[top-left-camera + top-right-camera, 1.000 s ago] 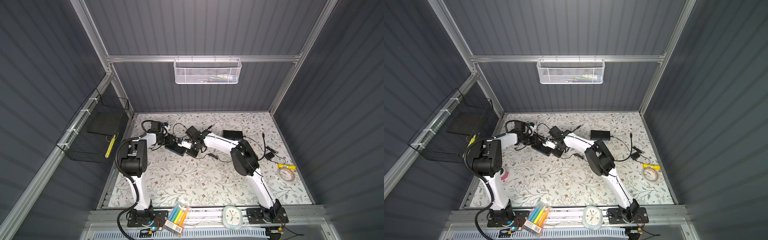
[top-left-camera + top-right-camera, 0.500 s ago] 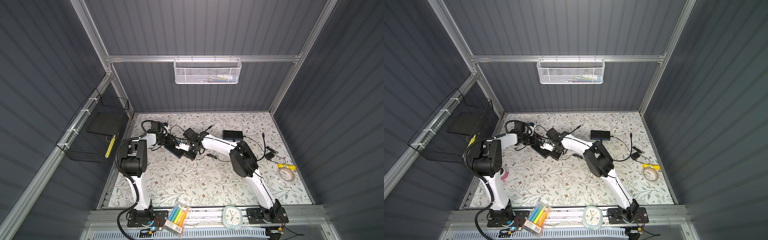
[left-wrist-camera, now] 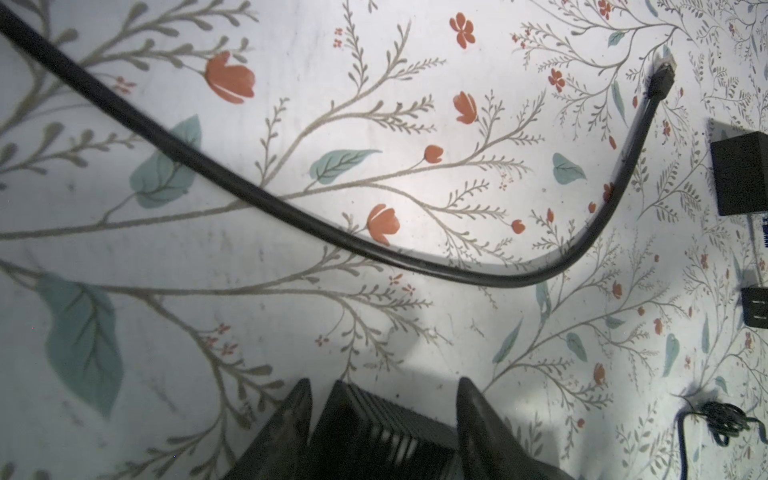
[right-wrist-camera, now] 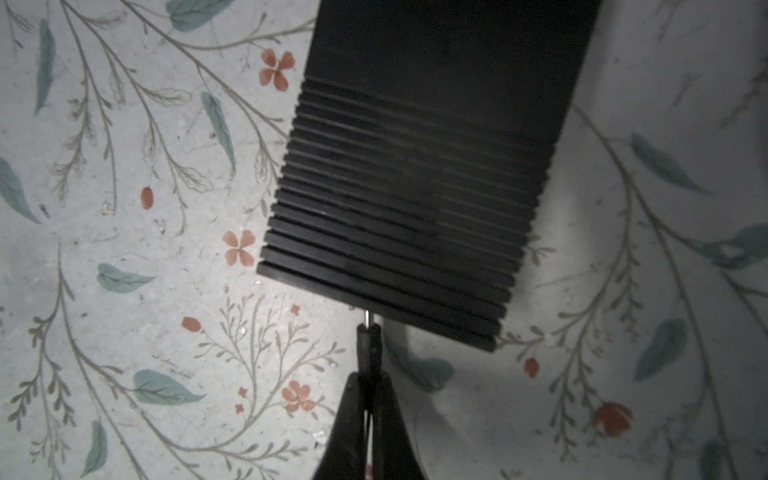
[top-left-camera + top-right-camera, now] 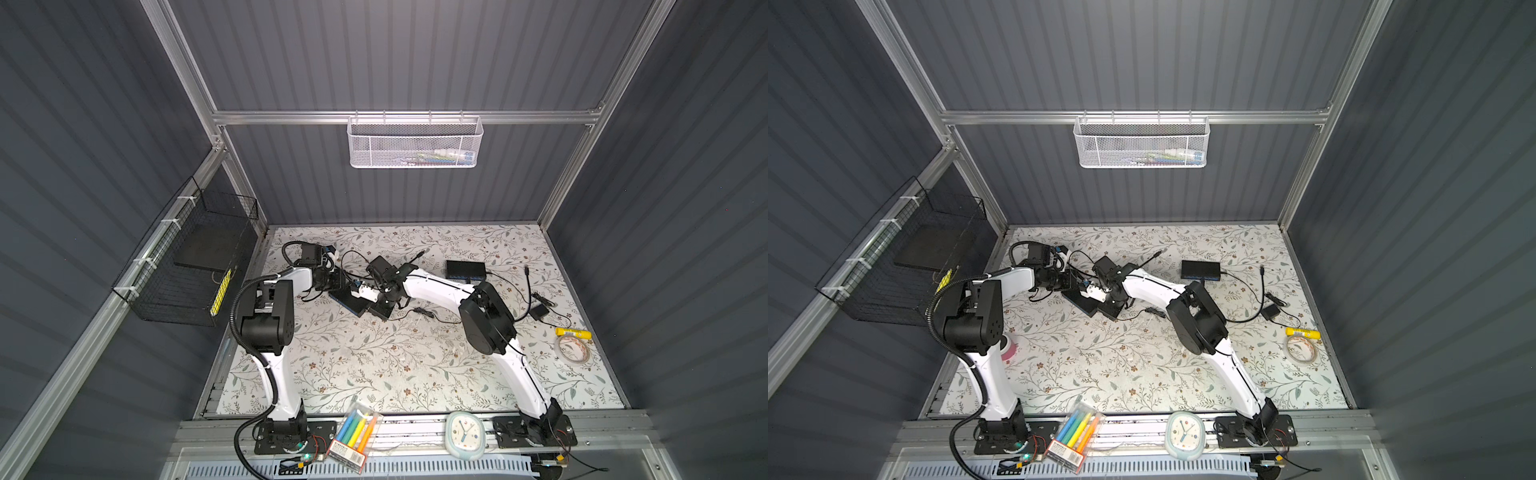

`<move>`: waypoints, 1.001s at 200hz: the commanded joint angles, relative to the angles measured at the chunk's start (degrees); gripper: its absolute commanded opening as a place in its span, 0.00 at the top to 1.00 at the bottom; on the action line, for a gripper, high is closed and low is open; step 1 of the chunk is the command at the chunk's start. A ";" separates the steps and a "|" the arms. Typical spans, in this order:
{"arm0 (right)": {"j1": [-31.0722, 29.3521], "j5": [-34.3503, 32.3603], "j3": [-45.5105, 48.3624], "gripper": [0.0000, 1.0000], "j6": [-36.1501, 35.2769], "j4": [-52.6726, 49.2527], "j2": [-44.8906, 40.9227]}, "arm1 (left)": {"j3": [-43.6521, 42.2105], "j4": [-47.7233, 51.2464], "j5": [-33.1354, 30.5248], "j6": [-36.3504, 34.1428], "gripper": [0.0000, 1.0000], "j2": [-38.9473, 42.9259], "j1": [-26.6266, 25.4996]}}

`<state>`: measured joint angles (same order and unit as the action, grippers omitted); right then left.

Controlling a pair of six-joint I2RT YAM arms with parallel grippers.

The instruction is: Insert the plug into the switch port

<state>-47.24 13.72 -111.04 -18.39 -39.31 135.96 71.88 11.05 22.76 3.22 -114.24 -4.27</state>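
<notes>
Loose cable [image 3: 374, 245] across mat [image 3: 415, 62] beyond switch [image 3: 374, 432]

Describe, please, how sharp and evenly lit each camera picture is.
Right wrist view: the plug and the ribbed switch are fairly sharp, the right gripper is a dark blur, and shadow lies beside the switch. Left wrist view: the cable blurs toward its near end, a bright patch sits on the cloth, the left gripper is dark and unfocused. Both top views: sharp, evenly lit.

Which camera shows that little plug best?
Right wrist view: the plug, pinched by the right gripper, is close up, tip at the switch edge. In both top views it is too small to see; the left wrist view misses it.
</notes>
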 commanded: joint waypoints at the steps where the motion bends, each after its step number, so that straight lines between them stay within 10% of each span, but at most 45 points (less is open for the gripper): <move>1: -0.31 0.83 -0.05 1.00 0.81 1.67 -1.48 | -1.21 2.06 2.06 1.08 0.44 1.95 -0.21; 200: -0.31 1.76 1.10 1.00 2.57 2.57 -3.38 | -1.08 2.31 2.28 1.19 0.45 1.78 -0.23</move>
<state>-47.35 14.94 -109.32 -16.49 -38.17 134.23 71.55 10.87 23.20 3.66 -114.10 -4.29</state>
